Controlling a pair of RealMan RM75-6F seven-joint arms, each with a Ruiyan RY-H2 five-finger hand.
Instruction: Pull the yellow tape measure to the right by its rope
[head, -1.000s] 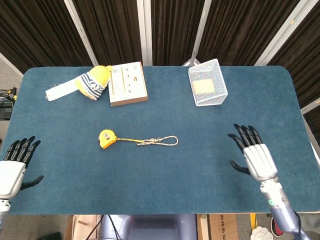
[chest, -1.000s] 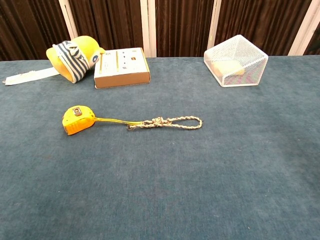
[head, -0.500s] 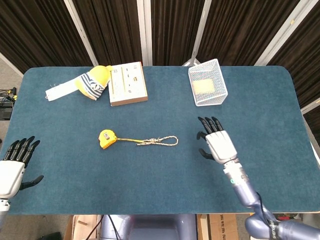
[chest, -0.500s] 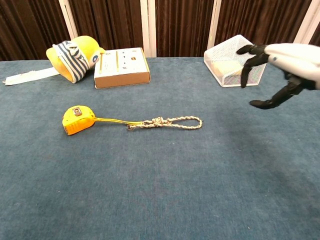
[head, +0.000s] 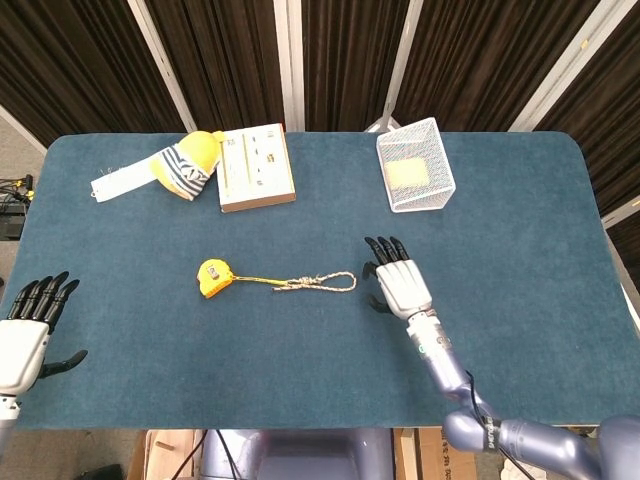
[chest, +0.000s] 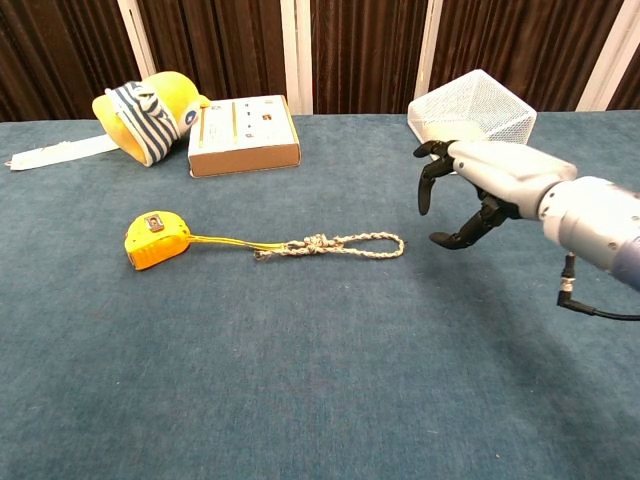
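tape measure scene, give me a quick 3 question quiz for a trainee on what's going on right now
1. True or false: the right hand already holds the rope.
2. Which end of the rope lies nearer the right hand: (a) the loop, (b) the end at the yellow tape measure?
3. What does the left hand hold?

Key
1. False: it is open, apart from the rope.
2. a
3. Nothing; it is open at the table's near left edge.
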